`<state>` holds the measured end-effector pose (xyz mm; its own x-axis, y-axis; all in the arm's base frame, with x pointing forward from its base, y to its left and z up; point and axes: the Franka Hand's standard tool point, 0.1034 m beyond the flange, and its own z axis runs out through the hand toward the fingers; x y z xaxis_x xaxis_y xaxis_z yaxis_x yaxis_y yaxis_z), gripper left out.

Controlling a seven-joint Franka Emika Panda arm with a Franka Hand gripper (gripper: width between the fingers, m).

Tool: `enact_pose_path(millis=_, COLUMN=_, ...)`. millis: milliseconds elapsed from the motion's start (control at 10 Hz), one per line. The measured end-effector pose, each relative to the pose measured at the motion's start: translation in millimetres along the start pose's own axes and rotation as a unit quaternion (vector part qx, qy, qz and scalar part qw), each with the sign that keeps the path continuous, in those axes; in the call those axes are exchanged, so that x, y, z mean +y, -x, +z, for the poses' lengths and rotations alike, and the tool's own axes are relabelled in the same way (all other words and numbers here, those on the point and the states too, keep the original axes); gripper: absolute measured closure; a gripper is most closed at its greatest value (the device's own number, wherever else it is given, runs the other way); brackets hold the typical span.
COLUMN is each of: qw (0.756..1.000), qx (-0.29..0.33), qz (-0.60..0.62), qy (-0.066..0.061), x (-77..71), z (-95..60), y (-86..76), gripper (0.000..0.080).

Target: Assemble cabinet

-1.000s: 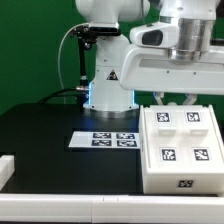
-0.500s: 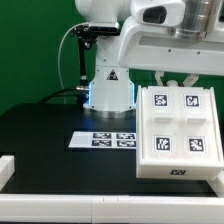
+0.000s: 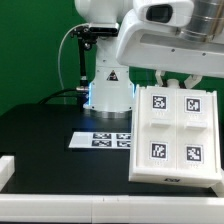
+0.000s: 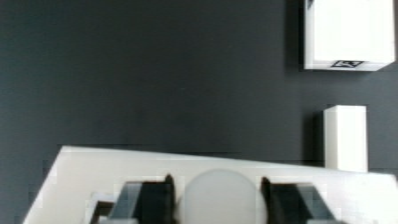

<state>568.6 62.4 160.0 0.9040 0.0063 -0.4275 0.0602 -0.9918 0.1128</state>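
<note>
**A:** Which step is this?
**B:** At the marker board's (image 3: 100,140) three o'clock, the white plastic tagged cabinet body (image 3: 175,130) is held tilted above the black surface (image 3: 50,130). The fingers (image 4: 146,202) are clamped on its twelve-o'clock knob. Probably reorienting; it needs a square set-down.
**A:** Anything changed?
**B:** It's steeper than a second ago.

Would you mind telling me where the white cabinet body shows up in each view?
Exterior view: cabinet body, tilted, at the exterior view's right.
Wrist view: the cabinet body is the wide white surface nearest the camera.
Shared landmark: the fingers clasping its knob.
</note>
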Motion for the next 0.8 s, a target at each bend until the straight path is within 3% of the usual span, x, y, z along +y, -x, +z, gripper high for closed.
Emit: enact_pose_path(millis=800, qw=0.999, qx=-0.01, qz=-0.045, qy=0.001, x=-2.9, z=3.4, y=0.2, gripper=0.0579)
